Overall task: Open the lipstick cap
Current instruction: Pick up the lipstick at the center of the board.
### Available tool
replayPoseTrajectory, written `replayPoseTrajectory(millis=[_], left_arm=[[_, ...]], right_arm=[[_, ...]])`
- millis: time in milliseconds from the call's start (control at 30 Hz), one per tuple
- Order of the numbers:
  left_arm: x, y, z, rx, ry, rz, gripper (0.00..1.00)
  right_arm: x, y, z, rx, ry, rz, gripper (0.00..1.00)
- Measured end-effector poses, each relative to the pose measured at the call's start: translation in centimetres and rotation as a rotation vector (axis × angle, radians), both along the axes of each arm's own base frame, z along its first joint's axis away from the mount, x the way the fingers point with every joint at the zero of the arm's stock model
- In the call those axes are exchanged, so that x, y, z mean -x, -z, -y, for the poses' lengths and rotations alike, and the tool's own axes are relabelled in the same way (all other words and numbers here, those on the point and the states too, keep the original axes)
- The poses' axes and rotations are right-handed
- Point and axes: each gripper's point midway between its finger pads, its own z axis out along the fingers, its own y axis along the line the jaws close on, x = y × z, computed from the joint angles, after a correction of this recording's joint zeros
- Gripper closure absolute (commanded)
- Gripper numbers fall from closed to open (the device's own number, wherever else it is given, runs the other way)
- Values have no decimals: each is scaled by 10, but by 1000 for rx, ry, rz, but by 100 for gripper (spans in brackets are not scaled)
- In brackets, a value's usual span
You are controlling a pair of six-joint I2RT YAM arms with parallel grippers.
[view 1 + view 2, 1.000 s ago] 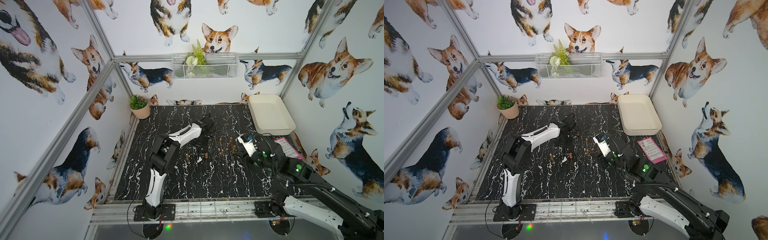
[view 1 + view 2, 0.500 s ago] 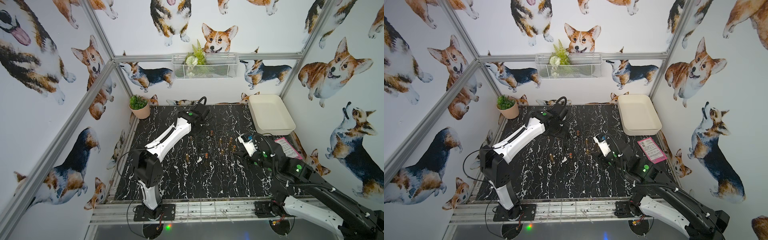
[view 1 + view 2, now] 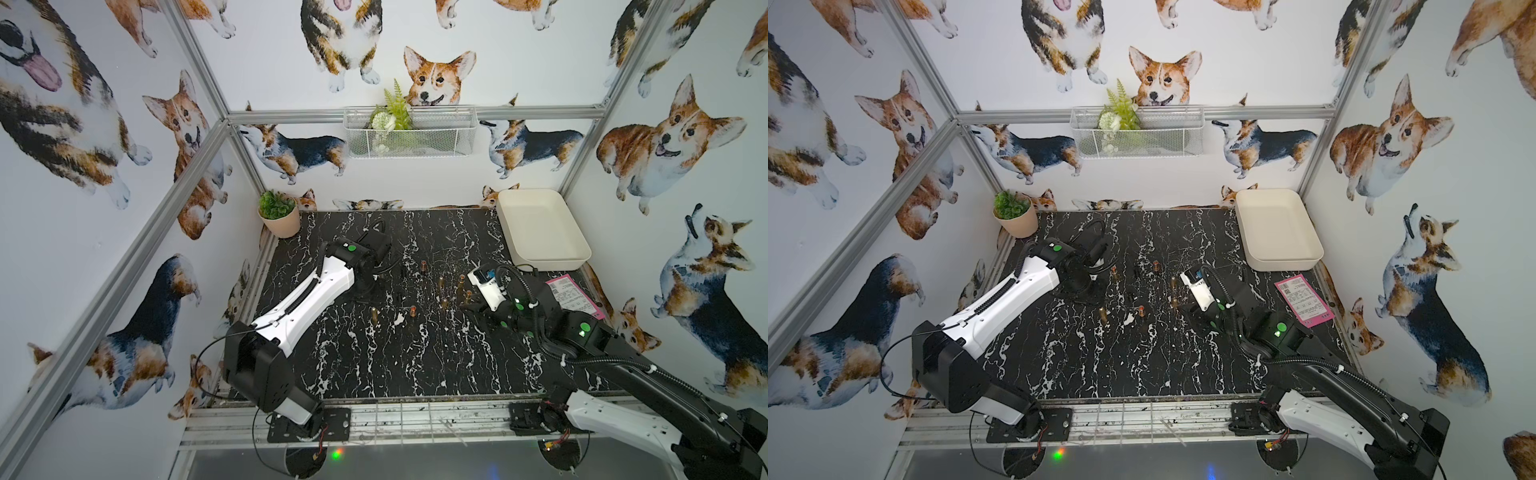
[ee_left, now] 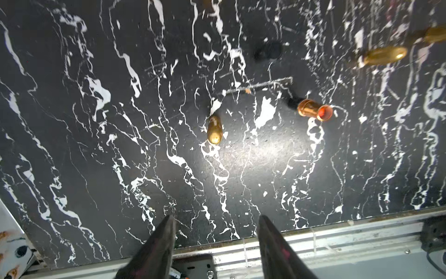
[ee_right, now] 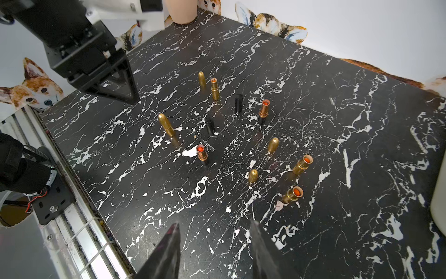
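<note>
Left gripper parted, empty; right gripper too. Black caps nearly lost against dark table; gold tube blurred.

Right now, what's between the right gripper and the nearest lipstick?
Only bare table between the right gripper and that lipstick; the right wrist view shows it.

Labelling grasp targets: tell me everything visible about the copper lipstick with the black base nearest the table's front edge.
The copper lipstick stands upright and uncapped on the black marble-patterned table. Shiny, metallic-looking copper sleeve with a flared top rim, orange-red stick showing inside, short black base below. It stands free near the middle of the table; only the table touches it.
</note>
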Motion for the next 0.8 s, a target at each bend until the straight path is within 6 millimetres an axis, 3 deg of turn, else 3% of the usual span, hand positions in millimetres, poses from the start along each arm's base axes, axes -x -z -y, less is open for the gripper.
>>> replayPoseTrajectory(millis=[67,267,500,800], left_arm=[[2,10,-2,1,-10,-20,51],[-2,36,-3,10,-28,-48,52],[-14,50,4,40,-37,-47,48],[-25,74,9,28,-36,-80,52]], right_arm=[[0,0,-1,-2,-1,1,51],[-1,0,-1,-2,-1,1,51],[-1,4,-1,5,-1,-5,51],[0,5,-1,7,-2,-6,51]])
